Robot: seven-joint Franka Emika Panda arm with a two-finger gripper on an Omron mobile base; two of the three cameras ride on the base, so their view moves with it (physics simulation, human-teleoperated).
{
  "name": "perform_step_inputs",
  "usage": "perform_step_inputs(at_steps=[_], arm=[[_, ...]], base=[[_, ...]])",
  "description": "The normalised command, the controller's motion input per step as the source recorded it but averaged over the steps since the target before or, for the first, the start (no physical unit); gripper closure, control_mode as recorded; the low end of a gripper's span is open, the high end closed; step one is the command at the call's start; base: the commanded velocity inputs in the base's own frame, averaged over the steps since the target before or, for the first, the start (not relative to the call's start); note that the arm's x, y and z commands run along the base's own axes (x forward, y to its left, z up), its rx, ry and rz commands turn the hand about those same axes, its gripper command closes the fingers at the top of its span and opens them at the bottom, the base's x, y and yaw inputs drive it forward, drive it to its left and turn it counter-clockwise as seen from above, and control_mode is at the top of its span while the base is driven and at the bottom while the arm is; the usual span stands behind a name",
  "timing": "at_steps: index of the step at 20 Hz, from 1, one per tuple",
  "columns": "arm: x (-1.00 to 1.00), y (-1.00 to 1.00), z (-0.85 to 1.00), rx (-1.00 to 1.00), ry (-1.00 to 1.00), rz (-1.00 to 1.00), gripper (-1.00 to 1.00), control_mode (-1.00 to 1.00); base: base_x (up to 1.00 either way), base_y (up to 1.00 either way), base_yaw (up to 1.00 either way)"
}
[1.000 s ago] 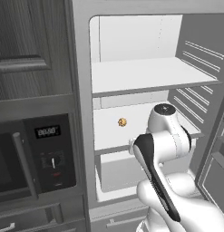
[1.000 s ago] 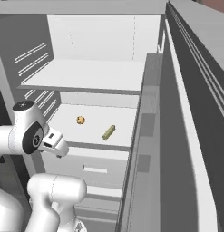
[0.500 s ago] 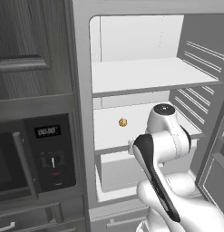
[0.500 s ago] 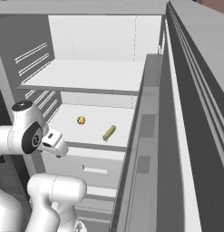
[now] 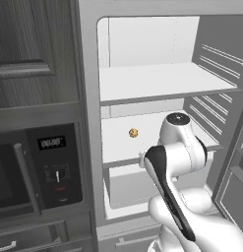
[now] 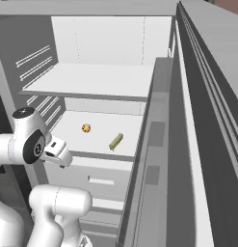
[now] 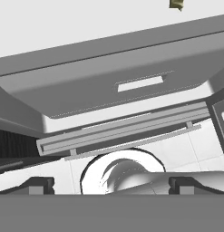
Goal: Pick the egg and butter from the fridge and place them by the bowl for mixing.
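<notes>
The grey fridge (image 5: 88, 98) stands open, white inside. On its middle shelf (image 6: 77, 140) lies the egg (image 5: 133, 132) (image 6: 86, 128), a tiny round yellow-orange ball with darker flecks. The butter (image 6: 115, 141) (image 7: 177, 4), a thin olive-yellow stick, lies to the egg's right. My gripper (image 6: 58, 150) (image 7: 112, 185) hangs open and empty in front of the shelf's front edge, left of and below both items. It faces the white drawer (image 7: 140, 84) under the shelf. In the left base view my arm hides the butter. The bowl is out of view.
A dark oven unit with a display (image 5: 50, 165) stands left of the fridge. The open fridge door (image 6: 188, 144) (image 5: 236, 177) rises close on the right. The upper shelf (image 5: 157, 81) is bare. The drawer (image 6: 101, 181) has a slot handle.
</notes>
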Motion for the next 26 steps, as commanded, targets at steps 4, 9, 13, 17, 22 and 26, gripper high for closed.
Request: perform_step_inputs(at_steps=[4,9,13,17,22,26], arm=[[0.00,-0.04,0.00,0.00,-0.03,0.05,-1.00,-1.00],[-0.04,-0.09,0.00,0.00,-0.05,0.04,-1.00,-1.00],[-0.12,-0.12,0.03,0.00,-0.01,0.00,-1.00,-1.00],[-0.01,-0.19,0.04,0.00,-0.17,0.02,-1.00,-1.00],[0.04,-0.22,0.08,0.00,-0.18,0.00,-1.00,-1.00],[0.13,-0.13,0.04,0.00,-0.19,0.00,-1.00,-1.00]], base=[[0.00,-0.01,0.01],[0.00,0.00,0.00],[0.00,0.00,0.00],[0.00,0.00,0.00],[0.00,0.00,0.00],[0.00,0.00,0.00]])
